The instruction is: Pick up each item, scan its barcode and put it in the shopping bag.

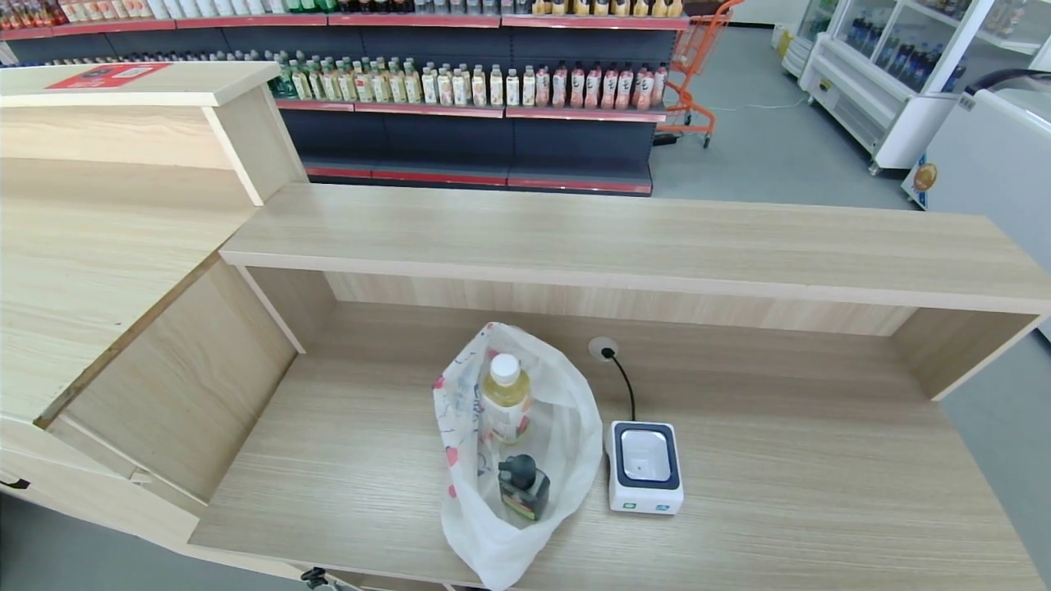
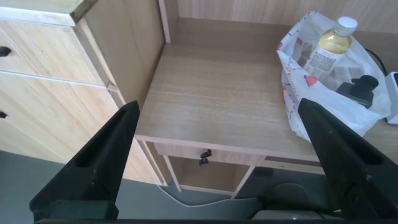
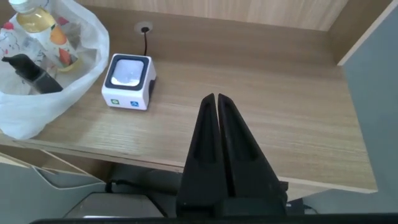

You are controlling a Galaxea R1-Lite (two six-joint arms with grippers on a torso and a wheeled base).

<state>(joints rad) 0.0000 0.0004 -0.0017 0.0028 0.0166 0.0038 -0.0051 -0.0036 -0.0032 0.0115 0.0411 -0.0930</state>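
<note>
A white plastic shopping bag with red prints [image 1: 575, 443] stands open at the middle of the near edge of the pale wooden worktop [image 1: 821, 460]. Inside it, a clear bottle of pale yellow drink with a white cap [image 1: 505, 402] stands upright at the back. A small dark bottle with a black top [image 1: 523, 488] sits in front of that bottle.

Just beside the bag, on its right, is a white box-shaped barcode scanner with a dark-rimmed window [image 1: 645, 466]. Its black cable [image 1: 626, 386] runs back to a round hole near the rear wall.

The left gripper [image 2: 219, 107] hangs off the worktop's near left corner, fingers spread wide and empty. The right gripper [image 3: 216, 102] hangs over the near edge, to the right of the scanner, its fingers pressed together with nothing between them.
</note>
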